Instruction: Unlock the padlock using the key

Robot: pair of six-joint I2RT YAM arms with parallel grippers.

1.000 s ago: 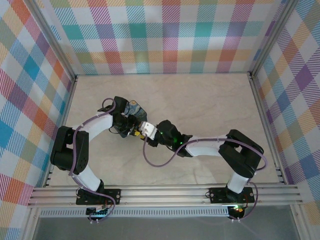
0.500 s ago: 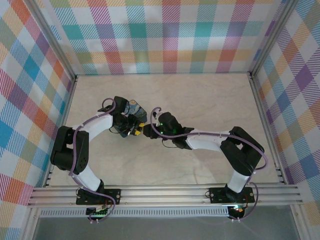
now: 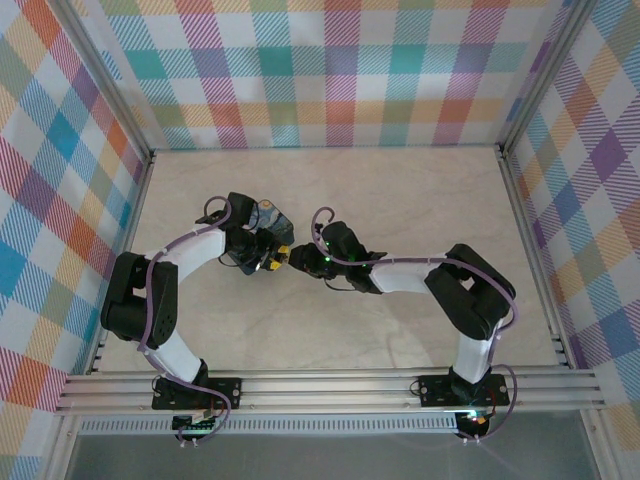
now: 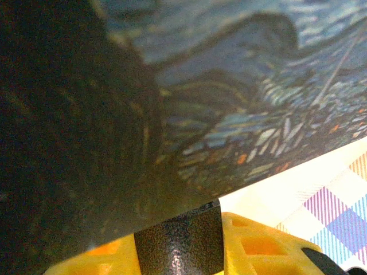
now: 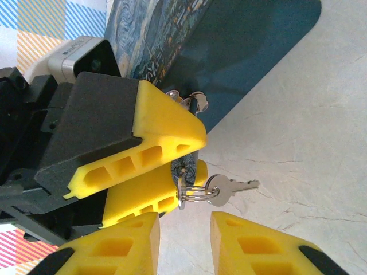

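Note:
The padlock (image 5: 186, 166), small with a dark speckled body (image 4: 179, 235), is clamped between the yellow fingers of my left gripper (image 5: 192, 153), which is shut on it. Its shackle end sits at the clasp of the blue painted tin (image 5: 241, 51). A key (image 5: 180, 189) stands edge-on in the padlock's keyhole. From it hangs a ring with a second key (image 5: 222, 189), pointing right. My right gripper (image 5: 184, 220) is open just below the ring, with nothing between its fingers. From above, both grippers (image 3: 268, 254) (image 3: 296, 260) meet beside the tin (image 3: 266, 216).
The tin rests on the pale marbled tabletop (image 3: 400, 200), left of centre. Plaid walls (image 3: 330, 70) close in the back and both sides. A purple cable (image 3: 322, 222) loops over the right wrist.
The right arm has swung its forearm left and turned its wrist, staying close to the left gripper. Left arm, tin and padlock have not moved.

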